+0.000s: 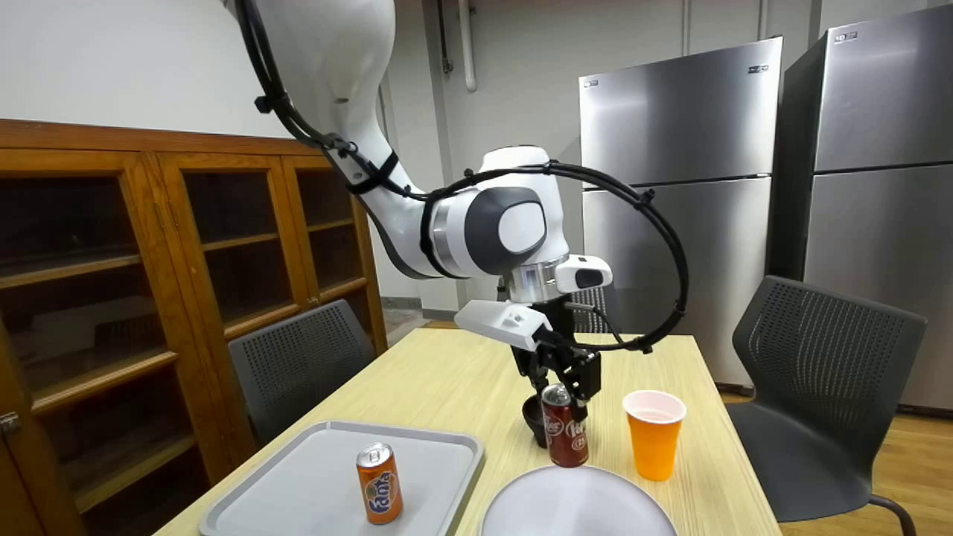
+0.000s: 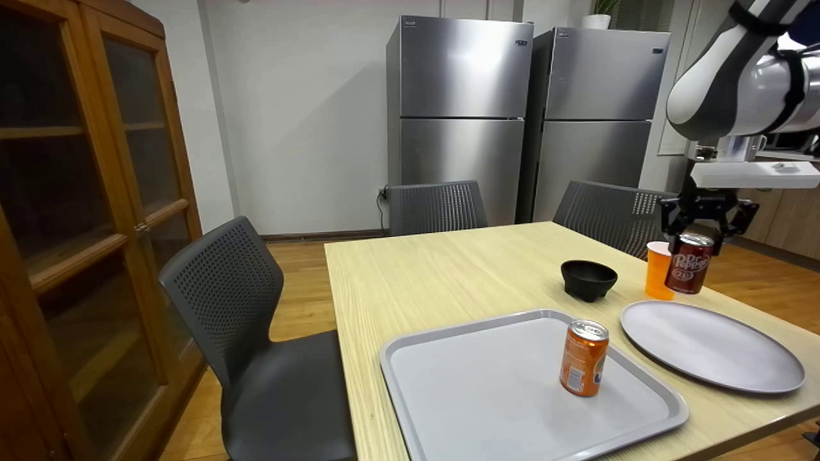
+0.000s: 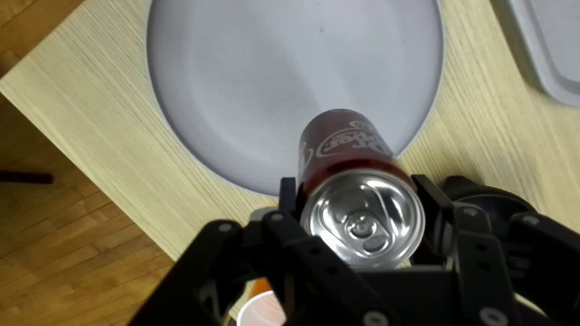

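Note:
My gripper (image 3: pixel 357 199) is shut on a dark red Dr Pepper can (image 3: pixel 342 140), one finger on each side near its silver top. In both exterior views the can (image 2: pixel 688 266) is roughly upright and appears lifted off the table. Its lower end lies over the near rim of a round light-grey plate (image 3: pixel 272 90) in the wrist view. To one side stands an orange cup (image 1: pixel 655 439) with a pale inside. A small black bowl (image 2: pixel 588 282) sits close by, partly hidden behind the can in an exterior view and behind a finger (image 3: pixel 432 194) in the wrist view.
A grey tray (image 2: pixel 474 378) lies beside the plate, with an orange Fanta can (image 1: pixel 380 487) upright on it. The light wooden table (image 1: pixel 447 372) has dark chairs (image 1: pixel 815 402) around it. Tall wooden cabinets (image 1: pixel 164 298) and steel refrigerators (image 2: pixel 458 128) stand beyond.

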### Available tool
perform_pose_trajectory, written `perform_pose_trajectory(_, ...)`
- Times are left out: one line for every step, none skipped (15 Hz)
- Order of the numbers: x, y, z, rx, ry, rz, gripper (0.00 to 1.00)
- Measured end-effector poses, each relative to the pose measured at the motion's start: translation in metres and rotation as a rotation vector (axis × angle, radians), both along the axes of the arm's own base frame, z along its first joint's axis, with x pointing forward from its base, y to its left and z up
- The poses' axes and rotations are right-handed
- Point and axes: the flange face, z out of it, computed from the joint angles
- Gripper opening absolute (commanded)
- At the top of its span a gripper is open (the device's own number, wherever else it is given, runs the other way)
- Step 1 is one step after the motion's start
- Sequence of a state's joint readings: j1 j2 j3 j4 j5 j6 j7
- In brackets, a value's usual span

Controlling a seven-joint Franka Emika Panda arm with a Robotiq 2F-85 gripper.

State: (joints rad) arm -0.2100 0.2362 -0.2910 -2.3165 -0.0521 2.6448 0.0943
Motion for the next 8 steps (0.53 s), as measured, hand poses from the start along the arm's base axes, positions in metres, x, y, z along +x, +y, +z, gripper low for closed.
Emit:
perform_pose_trajectory(-0.001, -0.006, -0.005, -0.002, 0.008, -0.010, 0.38)
perform_pose_trajectory(-0.001, -0.011, -0.009, -0.005, 0.016, -0.019, 0.38)
perform_pose_trajectory(-0.001, -0.016, -0.014, -0.008, 0.023, -0.029, 0.38)
perform_pose_trajectory(-0.001, -0.021, -0.019, -0.012, 0.031, -0.039, 0.38)
perform_pose_trajectory(0.000, -0.027, -0.023, -0.016, 0.038, -0.050, 0.38)
perform_pose_trajectory(0.001, -0.031, -0.028, -0.020, 0.045, -0.060, 0.38)
perform_pose_trajectory(0.002, -0.035, -0.033, -0.024, 0.051, -0.068, 0.38)
perform_pose_trajectory(0.004, -0.039, -0.037, -0.029, 0.057, -0.076, 0.38)
